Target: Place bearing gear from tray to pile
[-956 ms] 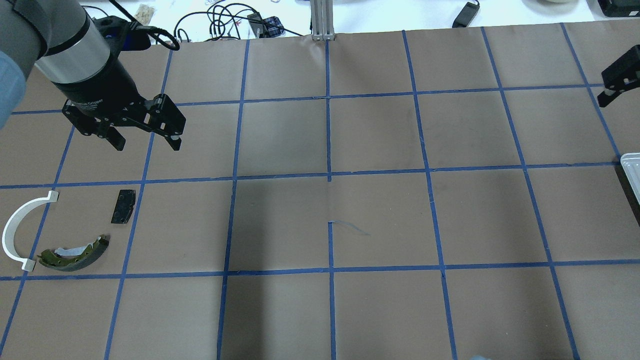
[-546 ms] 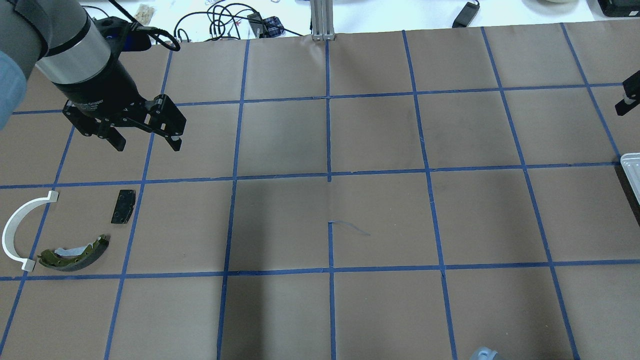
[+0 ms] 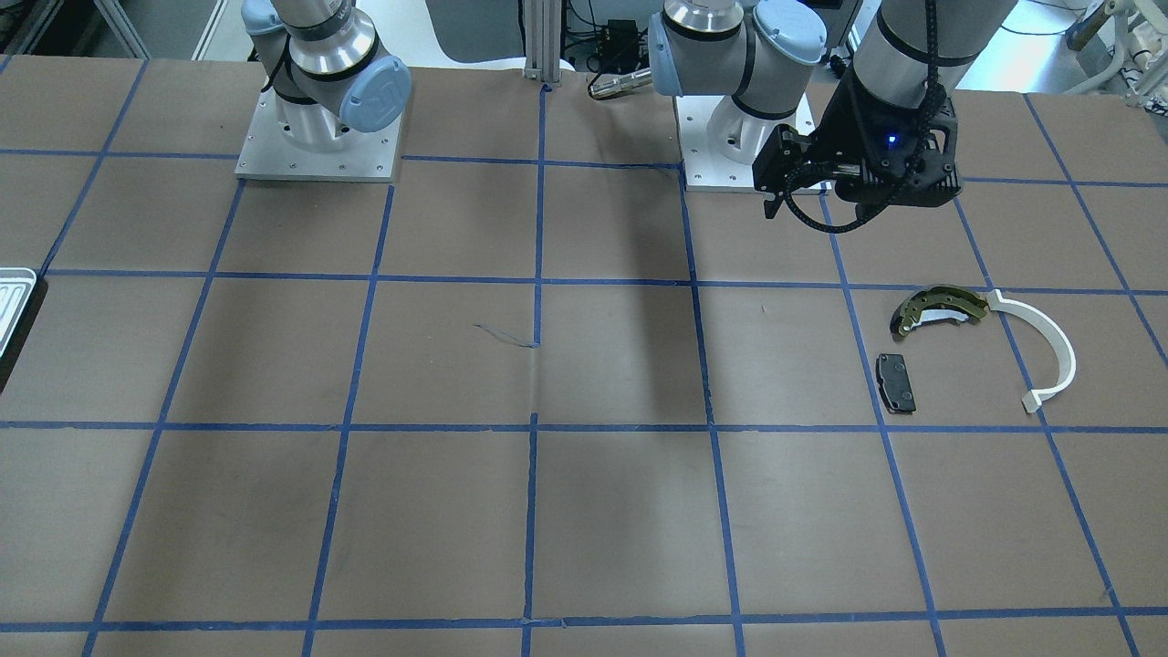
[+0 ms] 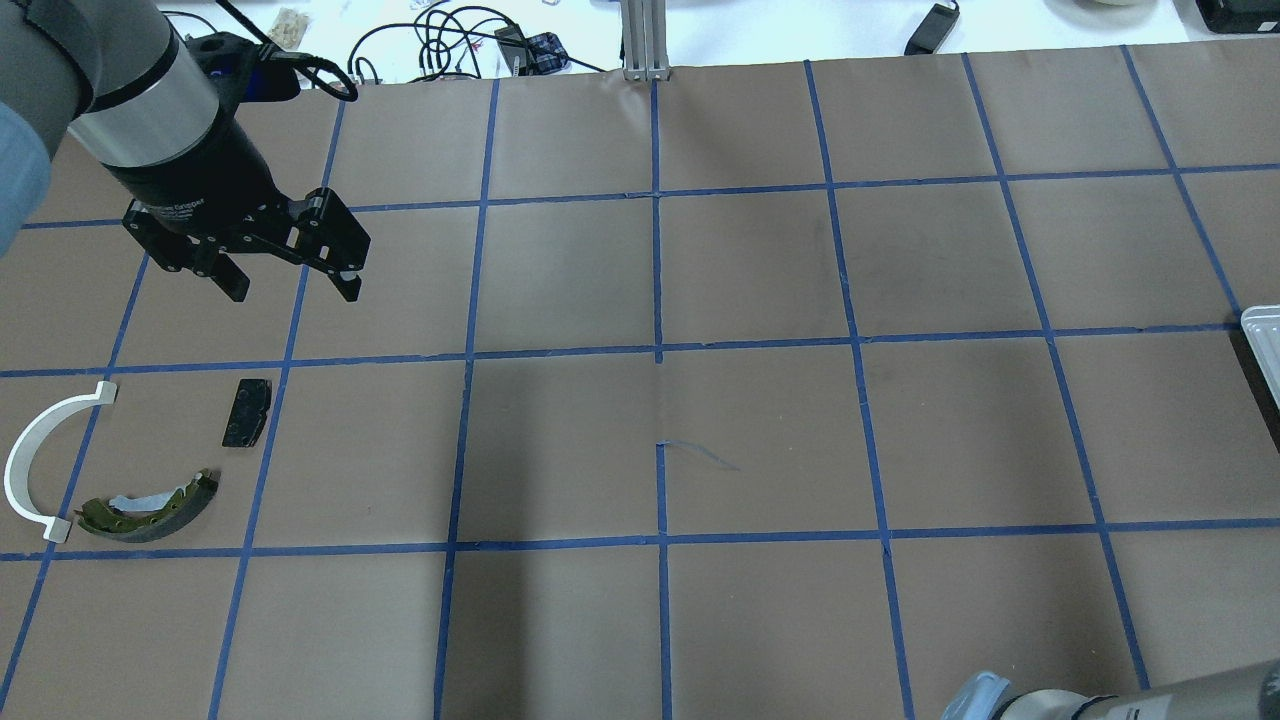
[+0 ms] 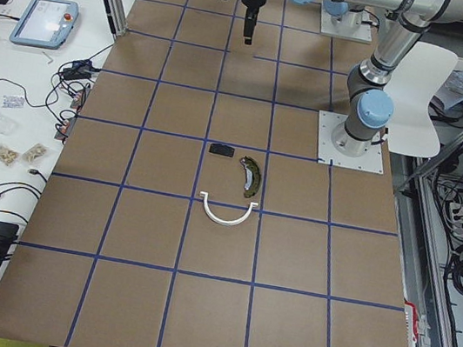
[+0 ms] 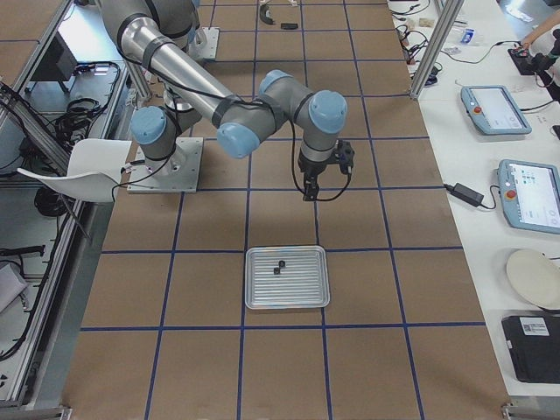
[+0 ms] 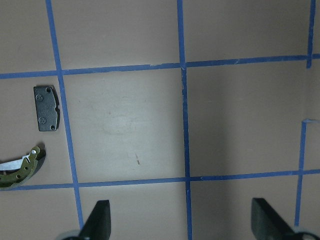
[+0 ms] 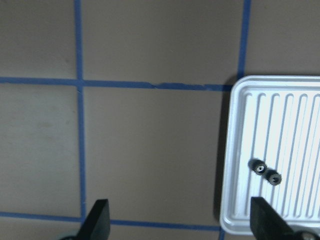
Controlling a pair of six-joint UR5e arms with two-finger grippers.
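Observation:
Two small dark bearing gears (image 8: 265, 171) (image 6: 279, 267) lie side by side on the ribbed silver tray (image 8: 300, 120) (image 6: 302, 293) (image 4: 1262, 328). My right gripper (image 8: 182, 227) (image 6: 312, 192) hangs open and empty above the paper, just beside the tray's edge. Far across the table lies the pile: a brake shoe (image 4: 150, 507) (image 3: 935, 308), a white arc (image 4: 40, 455) (image 3: 1049, 351) and a black brake pad (image 4: 246, 412) (image 7: 46, 107). High above the table by the pile, my left gripper (image 4: 293, 290) (image 7: 182, 227) is open and empty.
Brown paper with a blue tape grid covers the table. Both arm bases (image 3: 319, 137) (image 3: 744, 137) are bolted at the robot side. An aluminium post (image 4: 645, 40) and cables (image 4: 450, 40) sit at the far edge. Tablets (image 6: 490, 109) lie on the side bench.
My right gripper has slid out of the overhead view past its right edge, and that arm's elbow now shows at the bottom right. The left arm has stayed put.

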